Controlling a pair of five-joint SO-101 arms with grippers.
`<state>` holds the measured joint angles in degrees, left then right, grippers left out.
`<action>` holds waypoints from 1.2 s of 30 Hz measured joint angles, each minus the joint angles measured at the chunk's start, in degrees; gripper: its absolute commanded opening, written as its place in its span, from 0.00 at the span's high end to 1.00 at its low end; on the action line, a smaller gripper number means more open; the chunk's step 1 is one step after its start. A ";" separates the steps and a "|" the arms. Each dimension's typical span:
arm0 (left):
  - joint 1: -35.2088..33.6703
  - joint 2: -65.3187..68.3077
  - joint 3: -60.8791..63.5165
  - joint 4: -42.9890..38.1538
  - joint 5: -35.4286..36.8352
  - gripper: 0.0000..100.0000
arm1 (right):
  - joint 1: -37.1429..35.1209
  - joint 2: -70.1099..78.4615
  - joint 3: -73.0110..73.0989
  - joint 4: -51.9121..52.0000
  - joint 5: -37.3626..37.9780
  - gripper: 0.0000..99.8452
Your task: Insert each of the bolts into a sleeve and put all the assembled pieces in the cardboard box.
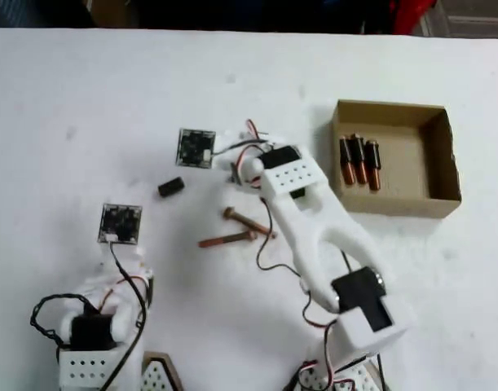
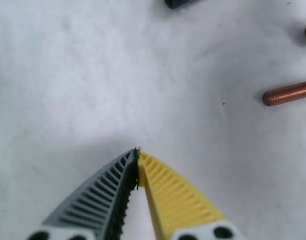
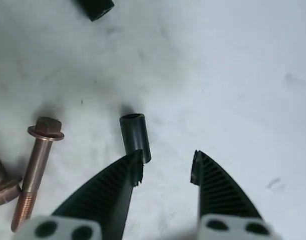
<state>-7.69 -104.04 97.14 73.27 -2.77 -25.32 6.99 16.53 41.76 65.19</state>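
Right jaws, open and empty, hang over a sleeve (image 3: 134, 136) well away from the box (image 1: 395, 202), one tip at its end; left jaws are closed on nothing. Sleeve pickup seems in hand: next, centre the sleeve between the jaws, then close.

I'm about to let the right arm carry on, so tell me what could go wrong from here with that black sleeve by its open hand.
1. The sleeve lies against one finger of the right hand, not between the two. Closing now would likely miss it or flick it away.
2. The sleeve is round, so a nudge might roll it toward the nearest bolt and knock that out of place.
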 measured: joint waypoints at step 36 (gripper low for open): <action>0.00 0.00 0.00 0.00 0.00 0.98 | 0.18 18.29 -15.12 13.01 -5.98 0.98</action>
<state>-7.69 -104.04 97.14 73.27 -2.77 -25.14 25.27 1.41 54.77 59.21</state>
